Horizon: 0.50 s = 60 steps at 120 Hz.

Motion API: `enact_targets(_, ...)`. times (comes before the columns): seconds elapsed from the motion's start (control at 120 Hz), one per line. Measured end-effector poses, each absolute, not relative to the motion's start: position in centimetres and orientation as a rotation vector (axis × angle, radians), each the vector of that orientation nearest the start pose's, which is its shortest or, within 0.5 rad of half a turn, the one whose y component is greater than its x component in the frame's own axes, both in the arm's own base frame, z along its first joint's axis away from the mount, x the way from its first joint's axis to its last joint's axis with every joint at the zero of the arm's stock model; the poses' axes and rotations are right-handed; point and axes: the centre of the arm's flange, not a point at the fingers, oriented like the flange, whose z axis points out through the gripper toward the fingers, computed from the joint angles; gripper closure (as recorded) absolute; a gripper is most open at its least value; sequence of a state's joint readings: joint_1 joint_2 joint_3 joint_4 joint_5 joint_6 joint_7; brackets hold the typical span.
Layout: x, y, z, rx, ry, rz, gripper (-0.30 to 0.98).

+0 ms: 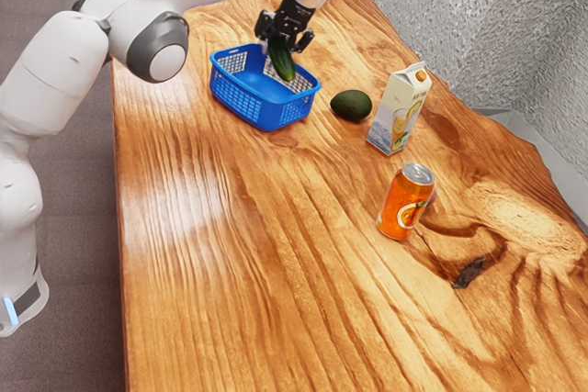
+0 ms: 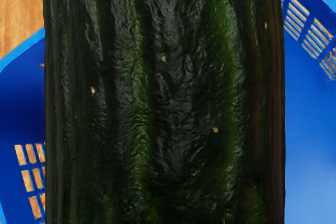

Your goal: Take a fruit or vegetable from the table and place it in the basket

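- While the cucumber (image 1: 284,63) hangs in the gripper (image 1: 282,41), the relation that counts is straight down: basket (image 1: 277,117) under the hand, cucumber between the two.
- Gripper state: pinching the cucumber, one finger each side, by my read of the exterior view. Single arm, so no question of which is nearer.
- Cucumber long axis: steep but tilted, running down and away from the fingers, free end lowest, toward the exterior view's right.
- In the wrist view, blue basket wall shows on both sides of the cucumber, so it's over the basket opening, not beside it.
- Offset: in the exterior view most of the basket floor sits below the gripper and a bit toward that view's left; free end looks near the rim. Can't tell if it touches.
- Step in hand, I'd say: place. Pick is done, release isn't. Late in the task.
- Next move: nudge toward basket middle, lower a little, then let go.
- Risk: drop from here and the low end may catch the rim, tipping the cucumber outward toward the avocado (image 1: 351,106), just beside the basket.
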<state>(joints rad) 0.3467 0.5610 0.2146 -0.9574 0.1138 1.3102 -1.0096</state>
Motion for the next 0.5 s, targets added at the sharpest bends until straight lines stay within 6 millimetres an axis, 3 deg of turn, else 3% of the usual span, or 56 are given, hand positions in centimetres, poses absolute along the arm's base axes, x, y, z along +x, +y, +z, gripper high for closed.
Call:
enact_targets(0.108, 59.6, 33.5, 54.6, -2.059, -2.039, 0.154, 0.29)
enact_targets(0.2, 59.8, 33.5, 54.8, -2.073, -2.044, 0.127, 0.15)
enact_targets(0.4, 59.4, 34.5, 55.8, -2.073, -2.051, 0.074, 0.03)
enact_targets(0.5, 59.9, 33.1, 56.8, -2.132, -1.985, 0.039, 0.02)
